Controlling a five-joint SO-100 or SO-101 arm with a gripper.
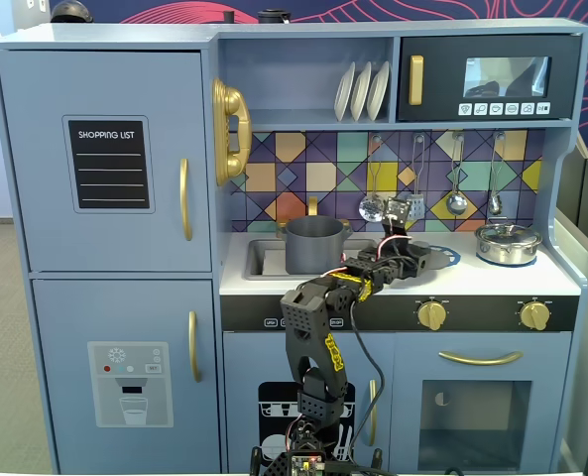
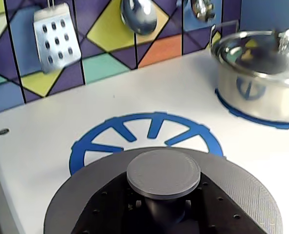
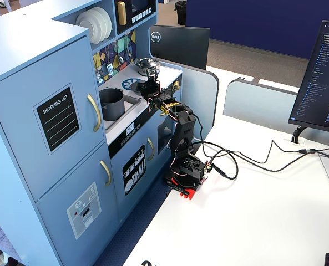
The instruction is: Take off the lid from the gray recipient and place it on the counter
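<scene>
The lid (image 2: 249,187), a dark-gray disc with a round knob (image 2: 163,173), fills the bottom of the wrist view. My gripper (image 2: 163,210) is shut on the knob's stem, its black fingers (image 2: 112,209) lying on the disc. The lid hangs low over the printed blue burner (image 2: 134,127) on the white counter (image 2: 37,151); whether it touches, I cannot tell. In both fixed views the gray recipient (image 1: 313,245) (image 3: 111,103) stands uncovered in the sink recess, left of my gripper (image 1: 419,256) (image 3: 149,88).
A shiny steel pot (image 2: 261,78) (image 1: 509,243) with its own lid stands on the right burner. Utensils (image 1: 457,198) hang on the tiled back wall above the counter. The fridge doors (image 1: 105,159) rise at the left.
</scene>
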